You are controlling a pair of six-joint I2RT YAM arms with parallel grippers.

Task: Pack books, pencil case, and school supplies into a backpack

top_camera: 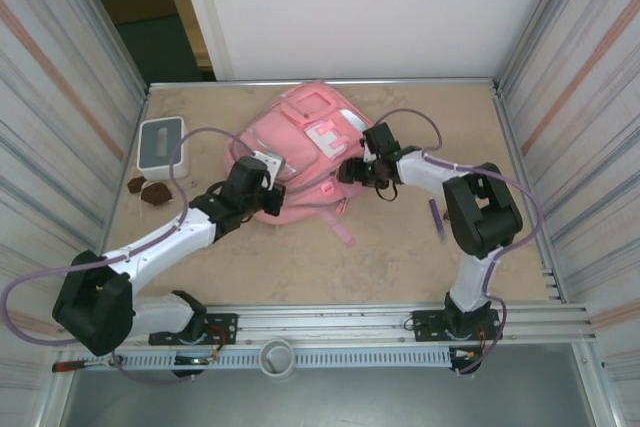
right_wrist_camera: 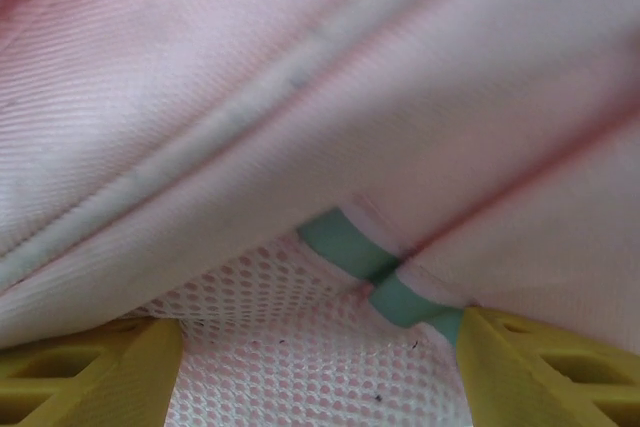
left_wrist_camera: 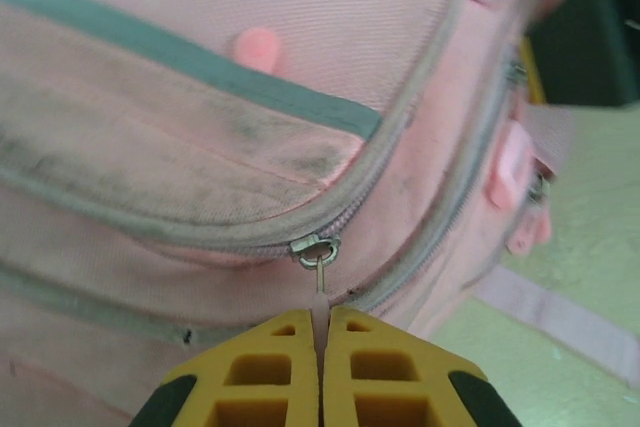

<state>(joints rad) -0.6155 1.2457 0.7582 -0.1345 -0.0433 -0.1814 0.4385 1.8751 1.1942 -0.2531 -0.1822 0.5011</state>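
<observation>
While the left gripper (left_wrist_camera: 321,352) pinches the zip pull (left_wrist_camera: 319,292), its yellow fingers (left_wrist_camera: 260,372) are pressed flat together on the thin pink tab. The slider (left_wrist_camera: 315,249) sits just above them, on a closed zip that curves round a front pocket.

Seen from above, the backpack (top_camera: 300,142) lies front up on the table (top_camera: 400,257), toward 12 o'clock. The left gripper meets it at its 8 o'clock edge. The right gripper (top_camera: 362,169) is against its 3 o'clock side.

On the right wrist camera, that gripper's fingers (right_wrist_camera: 90,377) stand wide apart. Pale mesh (right_wrist_camera: 300,347) spreads between them, a teal trim (right_wrist_camera: 345,245) sits just above, and pink cloth drapes overhead. They do not grip anything.

A strap (top_camera: 341,230) trails from the pack toward 5 o'clock. A purple pen (top_camera: 436,217) lies at the pack's 4 o'clock, well apart from it and beside the right arm. A white box (top_camera: 162,144) stands at its 9 o'clock, with brown lumps (top_camera: 148,190) at the box's 6 o'clock.
</observation>
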